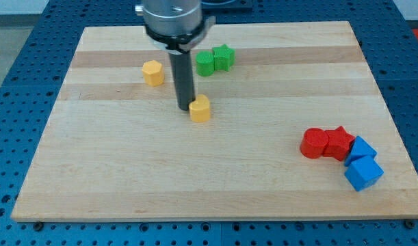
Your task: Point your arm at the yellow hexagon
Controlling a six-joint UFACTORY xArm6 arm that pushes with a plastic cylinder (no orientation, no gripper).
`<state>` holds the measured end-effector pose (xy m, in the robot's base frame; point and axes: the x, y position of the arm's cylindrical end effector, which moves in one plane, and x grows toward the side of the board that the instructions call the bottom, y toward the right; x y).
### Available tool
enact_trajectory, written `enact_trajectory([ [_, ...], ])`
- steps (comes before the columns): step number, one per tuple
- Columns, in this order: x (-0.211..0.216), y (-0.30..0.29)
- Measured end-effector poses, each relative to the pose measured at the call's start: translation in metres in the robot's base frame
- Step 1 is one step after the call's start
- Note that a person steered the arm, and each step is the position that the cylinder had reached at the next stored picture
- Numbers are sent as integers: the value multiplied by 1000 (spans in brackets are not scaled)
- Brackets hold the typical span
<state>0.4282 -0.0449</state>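
Note:
Two yellow blocks lie on the wooden board [126, 178]. One yellow block [200, 108], with a rounded heart-like top, sits near the board's middle. The other yellow block [152, 72], which looks hexagon-like, sits further toward the view's top left. The upper one of them is the hexagon. My tip [185, 107] is right against the left side of the middle yellow block, and the dark rod rises straight up from there. The upper yellow block is apart from the rod, to its left.
A green star [224, 57] and another green block [206, 63] touch each other right of the rod, near the view's top. At the lower right, two red blocks [326, 143] and two blue blocks [363, 164] sit clustered near the board's edge.

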Motion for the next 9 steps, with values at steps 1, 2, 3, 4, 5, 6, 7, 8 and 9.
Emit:
enact_trajectory([
  [1,17,29],
  [2,25,50],
  [3,27,71],
  [4,44,88],
  [5,67,95],
  [6,86,97],
  [7,101,98],
  [8,112,100],
  [9,120,96],
])
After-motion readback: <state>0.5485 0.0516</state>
